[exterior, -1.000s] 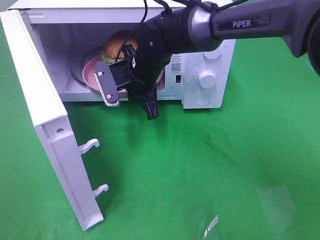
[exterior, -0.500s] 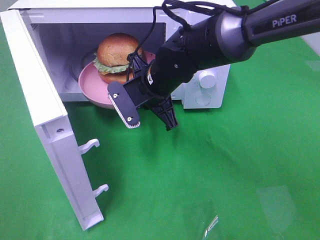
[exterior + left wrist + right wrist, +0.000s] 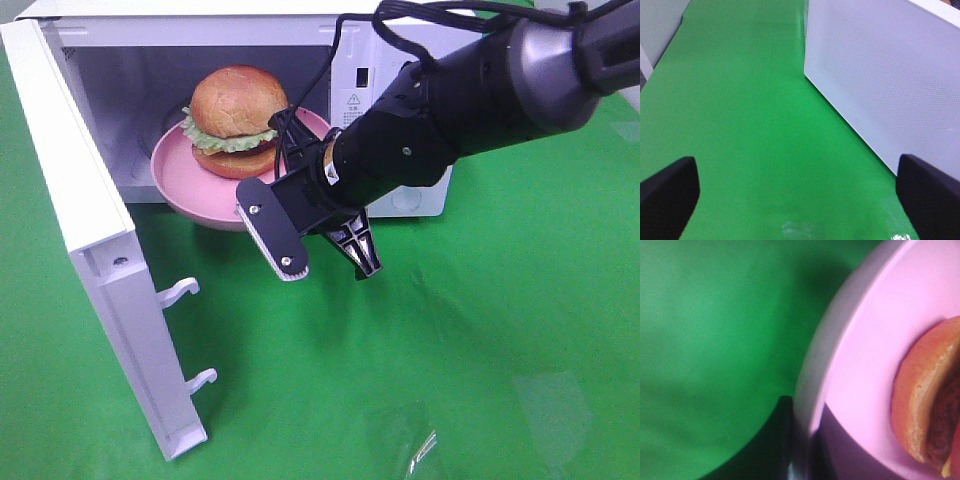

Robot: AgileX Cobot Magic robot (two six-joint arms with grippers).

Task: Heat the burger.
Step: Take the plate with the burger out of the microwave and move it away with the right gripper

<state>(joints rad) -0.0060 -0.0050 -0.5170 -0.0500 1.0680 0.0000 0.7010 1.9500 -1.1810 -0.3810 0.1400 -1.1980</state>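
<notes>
The burger sits upright on a round pink plate in the mouth of the open white microwave. The plate's front edge overhangs the sill. My right arm reaches in from the right and hides the plate's right rim. Up close, the right gripper is shut on the plate, a dark finger against the rim, with the burger's bottom bun beside it. The left gripper is open over green cloth, nothing between its fingers, and it does not show in the exterior high view.
The microwave door stands swung wide open at the left, its two latch hooks pointing out over the green cloth. A white perforated panel rises close beside the left gripper.
My right arm has drawn back to the right and toward the front. The pink plate with the burger has come forward with it, from deep inside the microwave to its mouth.
</notes>
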